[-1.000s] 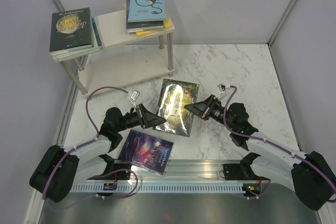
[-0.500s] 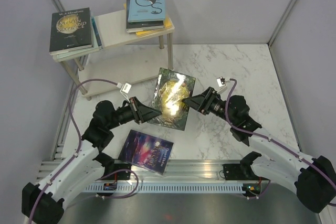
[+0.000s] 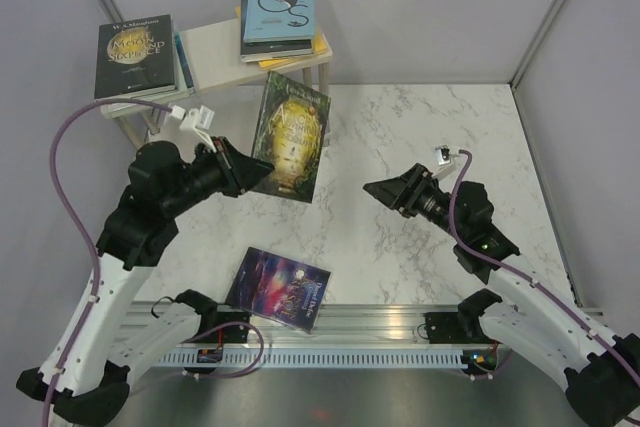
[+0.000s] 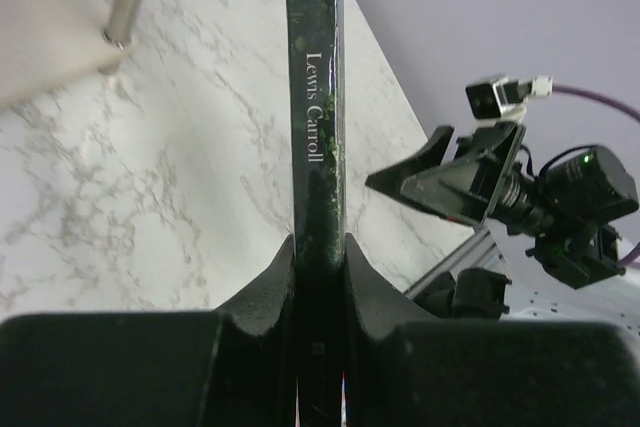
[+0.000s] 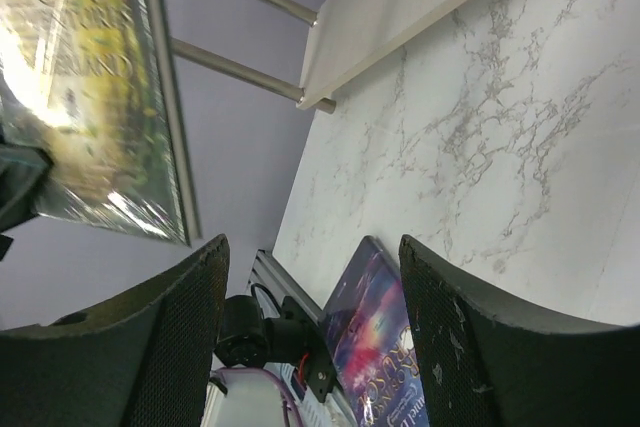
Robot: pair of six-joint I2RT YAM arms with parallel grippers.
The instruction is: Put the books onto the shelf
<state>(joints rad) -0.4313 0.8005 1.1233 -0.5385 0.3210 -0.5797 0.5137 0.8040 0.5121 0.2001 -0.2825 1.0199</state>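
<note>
Now we have the green-gold book (image 3: 292, 137) up in the air. A moment ago it was held up over the table (image 3: 430, 127) between both grippers. Since then the right gripper (image 3: 378, 190) has let go and pulled back to the right, and its fingers stand wide apart with nothing between them. The left gripper (image 3: 258, 173) is pinched tight on one edge of the book and holds it alone, tilted, just in front of the shelf (image 3: 215, 55) at the table's far left corner. So we think only the putting down is left for this book. The top board already has a pile under the black book (image 3: 137, 55) at its left end and a pile under the light blue book (image 3: 281, 7) at its right end, so little room is left between them. The lower board (image 3: 230, 137) looks bare, but the shelf's front leg (image 3: 323, 97) is close to the book and could bump it. The purple galaxy book (image 3: 280, 289) waits at the table's near edge.
</note>
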